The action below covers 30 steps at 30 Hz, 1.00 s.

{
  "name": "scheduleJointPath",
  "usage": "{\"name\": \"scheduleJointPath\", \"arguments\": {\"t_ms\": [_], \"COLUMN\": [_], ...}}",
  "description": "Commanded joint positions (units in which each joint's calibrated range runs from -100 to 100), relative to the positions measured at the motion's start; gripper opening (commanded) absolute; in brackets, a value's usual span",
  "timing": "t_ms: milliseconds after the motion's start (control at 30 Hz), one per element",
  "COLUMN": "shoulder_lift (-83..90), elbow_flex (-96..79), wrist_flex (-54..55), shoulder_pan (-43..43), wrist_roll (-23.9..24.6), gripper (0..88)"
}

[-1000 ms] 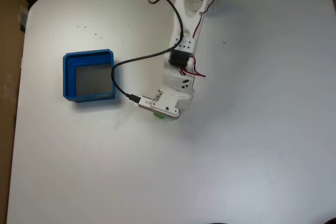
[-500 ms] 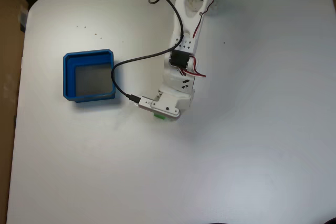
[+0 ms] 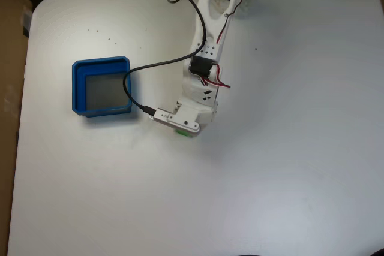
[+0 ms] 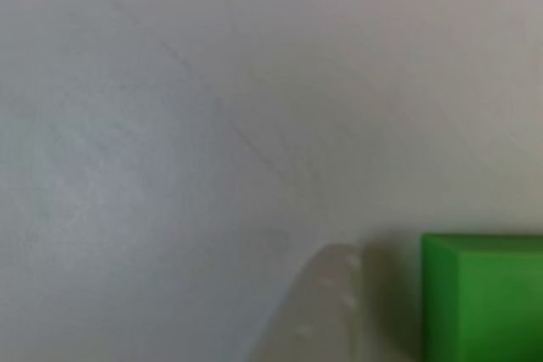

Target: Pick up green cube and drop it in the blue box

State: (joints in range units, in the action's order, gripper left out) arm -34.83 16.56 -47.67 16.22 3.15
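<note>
In the fixed view the white arm reaches down from the table's top edge. Its gripper (image 3: 183, 129) sits right of the blue box (image 3: 79, 88) and is closing on the green cube (image 3: 182, 133), of which a green sliver peeks out under the jaw. The blue box is a shallow tray with a grey floor and nothing in it. In the other view the green cube (image 4: 484, 298) fills the bottom right corner, with a pale fingertip (image 4: 327, 307) just left of it over the white table.
A black cable (image 3: 135, 97) loops from the gripper's camera over the box's right wall and up along the arm. A brown surface (image 3: 9, 58) borders the table's left edge. Open tabletop (image 3: 240, 196) lies below and right of the gripper.
The arm has swung slightly left toward the blue box, and the green cube has stayed in place.
</note>
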Motion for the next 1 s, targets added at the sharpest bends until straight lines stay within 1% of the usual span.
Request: {"name": "scheduleJointPath", "arguments": {"t_ms": [0,433,567,800,967], "shoulder_lift": [1.2,1.2,1.3,1.4,1.5], "elbow_flex": [3.4,3.3,3.3,3.5,3.6], "wrist_flex": [0.6,0.4,-0.7,-5.2,-5.3], "shoulder_pan": [0.5,0.8,0.8,0.8,0.8], "wrist_roll": [-0.1,-0.1,-0.1,-0.1,-0.1], "gripper": [17.0,12.5,9.7,1.6,1.4]}}
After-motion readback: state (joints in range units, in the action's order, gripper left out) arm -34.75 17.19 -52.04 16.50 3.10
